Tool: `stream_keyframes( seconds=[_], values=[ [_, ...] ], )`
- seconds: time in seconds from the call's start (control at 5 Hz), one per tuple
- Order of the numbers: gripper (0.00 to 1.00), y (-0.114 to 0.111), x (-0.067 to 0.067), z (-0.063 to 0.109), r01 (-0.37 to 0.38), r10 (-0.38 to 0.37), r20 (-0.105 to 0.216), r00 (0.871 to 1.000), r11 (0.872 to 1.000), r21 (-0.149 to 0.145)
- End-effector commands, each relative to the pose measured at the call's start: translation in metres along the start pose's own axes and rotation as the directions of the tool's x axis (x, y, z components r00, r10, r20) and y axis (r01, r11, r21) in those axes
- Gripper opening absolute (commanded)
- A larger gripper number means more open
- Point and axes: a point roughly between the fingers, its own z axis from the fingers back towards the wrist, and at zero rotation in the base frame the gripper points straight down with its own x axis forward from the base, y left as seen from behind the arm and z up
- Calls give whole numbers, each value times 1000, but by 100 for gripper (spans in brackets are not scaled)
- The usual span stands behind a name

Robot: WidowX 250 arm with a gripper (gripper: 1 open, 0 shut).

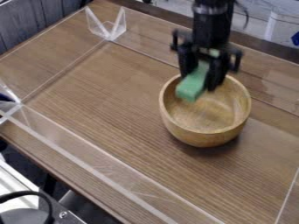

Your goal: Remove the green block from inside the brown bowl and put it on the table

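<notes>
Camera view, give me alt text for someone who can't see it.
A black robot gripper holds a green block above a round brown bowl. The bowl sits on a wood-grain table edged by low clear plastic walls.

arm (212, 10): cut off by the top edge; only its lower part shows.
gripper (205, 66): motion-blurred; finger outlines smeared.
block (194, 83): blurred; upper end hidden between the fingers, so its full length cannot be told.
bowl (176, 122): far rim partly hidden behind block and gripper.
table (93, 105): cut off at the right and near edges.
bottom-left corner: dark shapes, cropped, cannot tell what they are.
</notes>
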Motion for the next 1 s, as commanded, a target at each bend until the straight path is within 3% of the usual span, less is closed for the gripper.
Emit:
stream_keyframes(
  seconds=[0.0, 0.2, 0.4, 0.8],
  values=[
    [0, 22, 11, 46, -34, 33, 120, 992, 999, 4],
    [0, 43, 9, 61, -56, 55, 139, 989, 998, 6],
    [0, 63, 8, 55, -73, 71, 130, 989, 997, 17],
    [0, 88, 4, 16, -85, 82, 75, 994, 996, 34]
  ],
)
